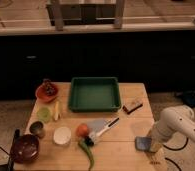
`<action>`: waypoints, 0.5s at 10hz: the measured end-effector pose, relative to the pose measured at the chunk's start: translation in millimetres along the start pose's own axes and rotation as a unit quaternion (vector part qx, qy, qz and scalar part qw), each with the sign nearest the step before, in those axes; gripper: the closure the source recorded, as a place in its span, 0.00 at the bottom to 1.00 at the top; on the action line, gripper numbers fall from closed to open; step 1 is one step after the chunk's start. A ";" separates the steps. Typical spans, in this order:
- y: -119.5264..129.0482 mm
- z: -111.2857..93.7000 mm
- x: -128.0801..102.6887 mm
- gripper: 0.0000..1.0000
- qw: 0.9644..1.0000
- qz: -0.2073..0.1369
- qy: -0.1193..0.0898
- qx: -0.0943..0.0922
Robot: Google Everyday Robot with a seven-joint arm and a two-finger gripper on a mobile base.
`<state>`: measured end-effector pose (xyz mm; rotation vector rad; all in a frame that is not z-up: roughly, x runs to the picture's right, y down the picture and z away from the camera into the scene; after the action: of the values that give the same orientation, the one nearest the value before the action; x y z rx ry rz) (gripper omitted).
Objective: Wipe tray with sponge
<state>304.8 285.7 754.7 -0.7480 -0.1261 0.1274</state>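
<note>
I see the wooden table with the tray sitting at its back middle. My gripper is down at the front right corner, right against the sponge, which lies well apart from the tray. Whether the claw is spread or pinching, I cannot tell.

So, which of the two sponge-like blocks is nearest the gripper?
The blue sponge at the front right corner of the table; the gripper is right at it. The tan block with a dark top lies farther back, beside the green tray.
</note>
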 end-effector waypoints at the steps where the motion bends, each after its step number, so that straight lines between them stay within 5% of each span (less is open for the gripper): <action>1: -2.4 -12.4 -4.5 0.89 1.000 -0.002 0.002 0.002; 5: -9.2 -31.2 -18.8 0.94 1.000 -0.002 0.007 0.009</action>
<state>291.9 255.2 737.0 -0.7304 -0.1131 0.1201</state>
